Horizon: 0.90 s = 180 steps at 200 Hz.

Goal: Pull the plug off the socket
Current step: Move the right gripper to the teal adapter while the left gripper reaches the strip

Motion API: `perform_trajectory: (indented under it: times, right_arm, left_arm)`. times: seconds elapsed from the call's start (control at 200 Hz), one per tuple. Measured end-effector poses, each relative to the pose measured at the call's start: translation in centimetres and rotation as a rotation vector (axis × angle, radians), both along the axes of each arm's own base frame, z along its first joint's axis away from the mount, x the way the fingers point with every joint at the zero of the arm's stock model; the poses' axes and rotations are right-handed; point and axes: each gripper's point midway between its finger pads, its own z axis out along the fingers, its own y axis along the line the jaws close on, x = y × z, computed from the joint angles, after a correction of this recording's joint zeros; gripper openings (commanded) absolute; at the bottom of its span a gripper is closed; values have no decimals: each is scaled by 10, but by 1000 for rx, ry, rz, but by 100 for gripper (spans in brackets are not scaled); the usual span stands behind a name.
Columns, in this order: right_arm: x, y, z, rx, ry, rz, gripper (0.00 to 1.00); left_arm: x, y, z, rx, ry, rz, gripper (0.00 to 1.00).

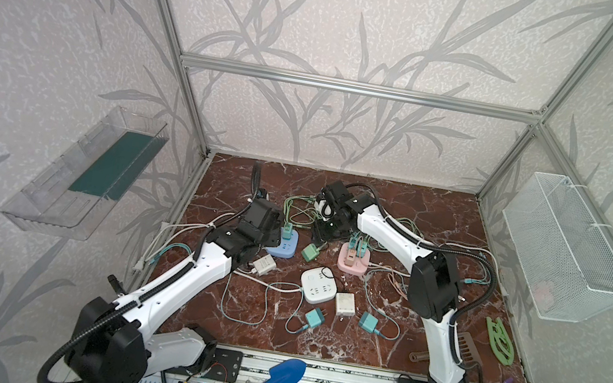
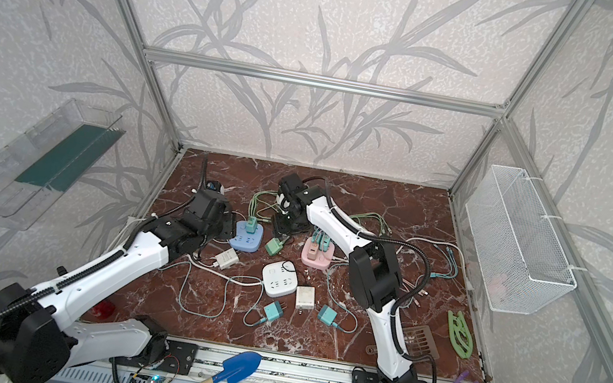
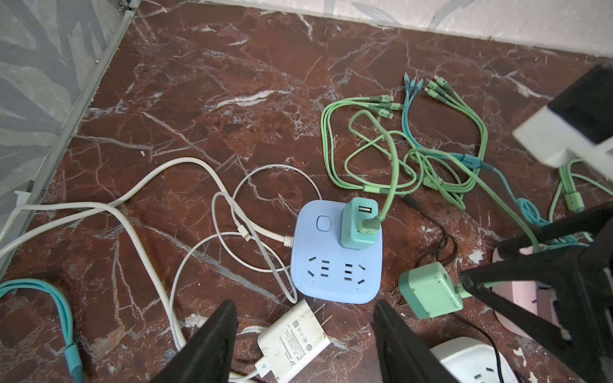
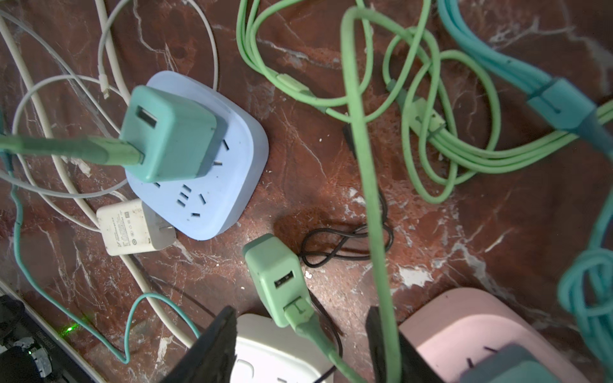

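Where the aluminium frame (image 1: 356,88) boxes in the cell, grey leaf-patterned wallpaper (image 1: 326,14) covers every wall, and the tabletop (image 1: 461,214) is red-brown marble veined with white. A clear tray (image 1: 54,201) hangs on one side wall and a wire basket (image 1: 564,252) on the opposite one. Loose cables litter the marble.

The teal plug (image 3: 360,222) stands upright, seated in the blue socket (image 3: 335,275), with a green cable (image 3: 390,185) in one of its USB ports. The left gripper (image 3: 303,303) hovers near the socket, its jaws well apart and holding nothing. The right gripper (image 4: 300,311) is likewise parted; a loose mint charger (image 4: 272,268) lies below the gap, clear of both jaws.

A white charger (image 3: 292,341) beside the socket carries small grey print, too fine to read.
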Motion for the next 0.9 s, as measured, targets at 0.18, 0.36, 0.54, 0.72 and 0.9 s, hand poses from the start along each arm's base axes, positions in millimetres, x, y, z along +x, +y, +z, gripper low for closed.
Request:
perform_trajectory:
  times: [0.18, 0.36, 0.54, 0.72, 0.9]
  right_arm:
    - [15, -4, 3, -90, -31, 22, 64]
    - [21, -16, 14, -164, -64, 17, 64]
    - [27, -22, 14, -200, -105, 0, 64]
    - [19, -28, 8, -204, -117, 6, 59]
    - [10, -18, 5, -147, -126, 17, 51]
  left_arm:
    - [6, -7, 2, 0, -4, -19, 66]
    - [9, -13, -1, -4, -2, -42, 65]
    - [13, -22, -8, -11, 19, -73, 65]
    - [19, -31, -22, -16, 52, -97, 64]
    - [28, -41, -37, -21, 96, -115, 64]
